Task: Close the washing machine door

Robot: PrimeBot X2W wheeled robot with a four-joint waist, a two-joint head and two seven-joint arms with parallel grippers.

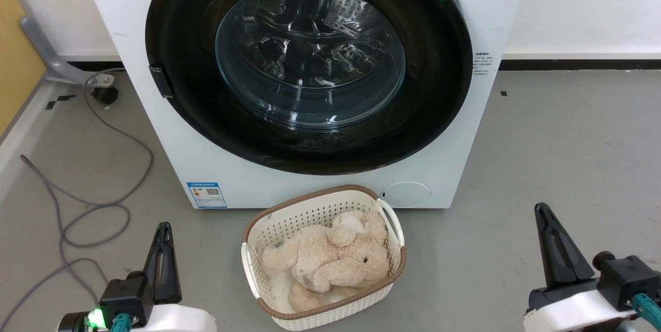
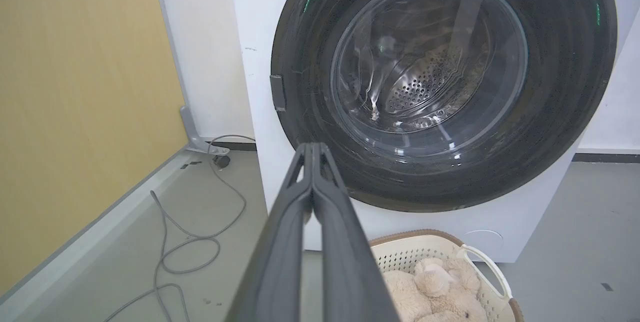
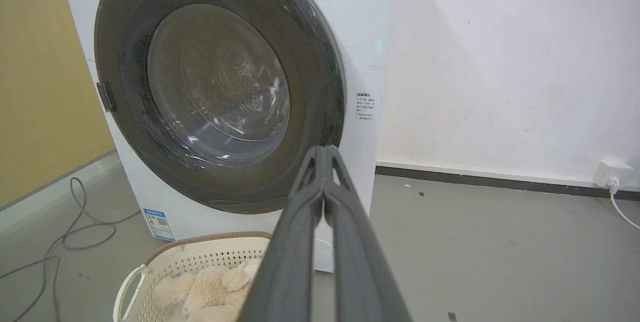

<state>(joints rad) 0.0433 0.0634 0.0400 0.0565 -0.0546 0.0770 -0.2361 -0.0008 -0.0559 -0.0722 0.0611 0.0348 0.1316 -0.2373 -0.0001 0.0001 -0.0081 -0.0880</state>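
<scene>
Glossy round washing machine door (image 1: 310, 63) sits flush on the white washing machine (image 1: 155, 130), perforated basket (image 1: 268, 228) with fluffy plush toy (image 1: 330, 259) at 6 o'clock. Left gripper (image 1: 164, 228) and right gripper (image 1: 541, 210) pinched together, empty.

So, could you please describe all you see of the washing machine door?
The washing machine door is a large round glossy black ring around a clear bulging glass window, through which the perforated drum shows. A small dark tab sits on its left edge. It looks shut, flush with the white washing machine; nothing touches it.
</scene>
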